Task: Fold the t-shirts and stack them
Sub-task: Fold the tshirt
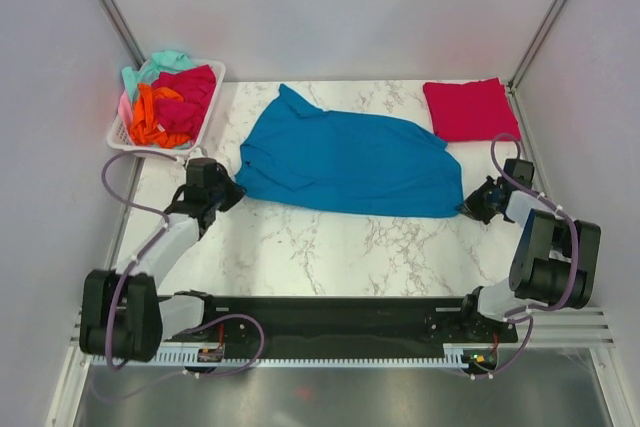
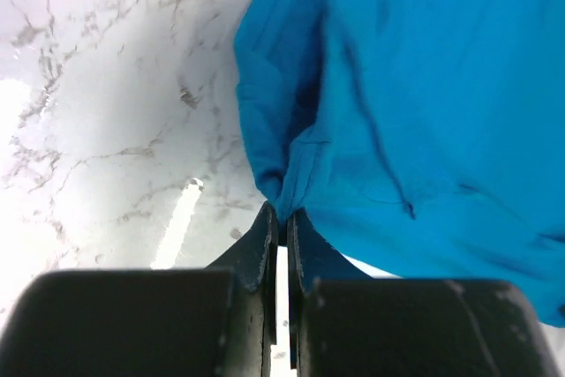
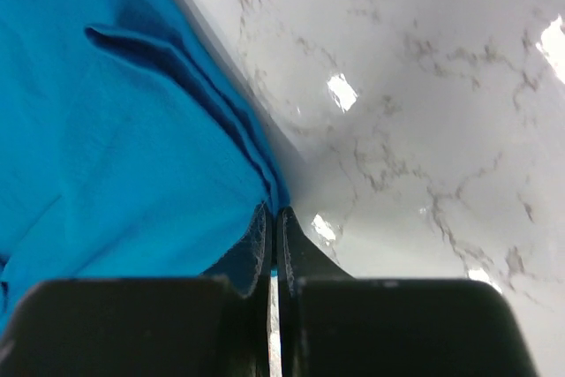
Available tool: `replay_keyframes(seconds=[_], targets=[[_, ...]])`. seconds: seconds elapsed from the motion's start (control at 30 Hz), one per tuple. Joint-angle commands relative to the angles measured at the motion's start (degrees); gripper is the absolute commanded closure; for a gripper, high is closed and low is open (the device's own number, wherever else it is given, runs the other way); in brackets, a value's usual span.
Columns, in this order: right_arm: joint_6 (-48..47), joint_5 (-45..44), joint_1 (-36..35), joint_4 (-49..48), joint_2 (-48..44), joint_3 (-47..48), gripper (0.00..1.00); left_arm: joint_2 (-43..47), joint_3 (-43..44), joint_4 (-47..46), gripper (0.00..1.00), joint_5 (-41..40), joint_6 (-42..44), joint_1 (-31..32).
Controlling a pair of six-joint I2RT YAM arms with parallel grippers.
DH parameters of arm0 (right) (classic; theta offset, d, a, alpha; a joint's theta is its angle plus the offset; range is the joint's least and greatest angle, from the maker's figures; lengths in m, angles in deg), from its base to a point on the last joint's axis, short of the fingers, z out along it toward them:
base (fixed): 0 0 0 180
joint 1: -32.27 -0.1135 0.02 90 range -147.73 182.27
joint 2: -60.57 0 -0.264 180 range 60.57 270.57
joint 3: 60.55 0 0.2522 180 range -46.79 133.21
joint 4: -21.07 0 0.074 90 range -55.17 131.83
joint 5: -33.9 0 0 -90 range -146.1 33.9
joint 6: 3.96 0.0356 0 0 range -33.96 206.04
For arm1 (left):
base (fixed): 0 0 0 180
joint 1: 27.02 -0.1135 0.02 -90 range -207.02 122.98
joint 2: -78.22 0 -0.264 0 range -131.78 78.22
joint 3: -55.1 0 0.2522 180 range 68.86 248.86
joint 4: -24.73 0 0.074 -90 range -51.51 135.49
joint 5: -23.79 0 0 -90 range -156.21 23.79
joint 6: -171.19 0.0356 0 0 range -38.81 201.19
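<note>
A teal-blue t-shirt (image 1: 345,162) lies spread across the middle of the marble table. My left gripper (image 1: 228,190) is shut on its near-left corner; in the left wrist view the blue cloth (image 2: 415,103) is pinched between the closed fingertips of the gripper (image 2: 282,216). At the other end my right gripper (image 1: 470,205) is shut on the near-right corner, where the cloth edge (image 3: 132,147) runs into the tips of the gripper (image 3: 274,214). A crimson red t-shirt (image 1: 470,109) lies folded at the back right. More t-shirts (image 1: 172,99), orange, magenta and mint, are heaped in a basket.
The white plastic basket (image 1: 125,135) stands at the back left corner of the table, close to my left arm. Grey walls and metal posts enclose the table on three sides. Bare marble (image 1: 340,252) lies between the blue shirt and the arm bases.
</note>
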Motion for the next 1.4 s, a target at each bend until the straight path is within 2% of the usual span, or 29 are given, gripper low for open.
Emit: replay_keyframes(seconds=[0.0,0.1,0.3,0.43,0.47,0.5,0.53,0.6,0.63,0.7,0.77,0.93,1.0,1.17,1.2,1.27,1.3,1.37], targets=[[-0.1,-3.5,0.0,5.5,-5.4,1.9,1.0,11.1,2.3,8.2,0.98,-3.8,0.6,-0.3],[0.6,-6.5,0.7,9.4,-9.6,2.0,1.0,18.2,3.3,16.4,0.98,-3.9,0.9,-0.3],[0.8,-7.4,4.3,13.9,-14.9,-1.2,1.0,29.7,-0.1,25.7,0.96,-1.0,-1.7,-0.3],[0.0,-4.5,7.2,15.5,-16.9,-3.4,1.0,34.3,-4.8,29.3,0.81,2.5,-5.8,-0.3],[-0.4,-3.4,8.6,15.8,-17.1,-4.1,0.93,34.9,-5.4,29.9,0.78,2.9,-6.4,-0.3],[-0.5,-2.6,9.2,16.1,-17.3,-4.5,0.8,35.9,-5.9,30.9,0.66,4.0,-7.4,-0.2],[-0.9,-1.1,9.9,16.6,-17.6,-5.1,0.47,36.3,-5.7,31.1,0.58,4.8,-7.4,0.2],[-1.4,-0.4,11.6,17.7,-18.6,-5.1,0.24,37.9,-3.4,33.6,0.39,5.8,-8.0,0.2],[-1.7,-0.3,12.3,18.3,-19.2,-5.0,0.15,38.4,-2.2,34.3,0.36,5.9,-7.5,0.2],[-2.2,0.0,13.3,19.8,-21.2,-4.0,0.12,39.1,2.3,36.0,0.29,3.6,-4.0,0.2],[-1.7,0.1,13.5,21.0,-22.7,-1.9,0.11,37.4,5.5,36.0,0.28,1.9,-0.8,0.2],[-1.8,4.0,13.3,20.1,-26.1,3.1,0.09,24.1,17.9,32.6,0.3,1.0,7.1,0.2],[-2.4,4.9,12.6,19.8,-26.1,4.4,0.09,14.8,23.8,30.5,0.3,2.5,9.5,0.2],[-2.3,4.8,8.7,18.4,-25.1,7.0,0.09,-5.6,35.5,24.3,0.35,8.3,9.9,0.2],[-2.3,4.8,8.0,18.0,-24.9,7.1,0.09,-12.5,39.0,23.5,0.37,9.5,8.8,0.2],[-2.5,4.7,6.5,17.1,-24.0,7.4,0.09,-18.5,42.8,22.1,0.4,12.0,8.4,0.5],[-2.7,4.6,6.0,17.0,-23.5,7.6,0.09,-24.4,46.3,21.1,0.41,12.2,8.5,0.8],[-3.3,4.7,4.9,16.5,-22.1,8.0,0.09,-30.3,50.8,20.9,0.42,12.1,9.7,1.8]])
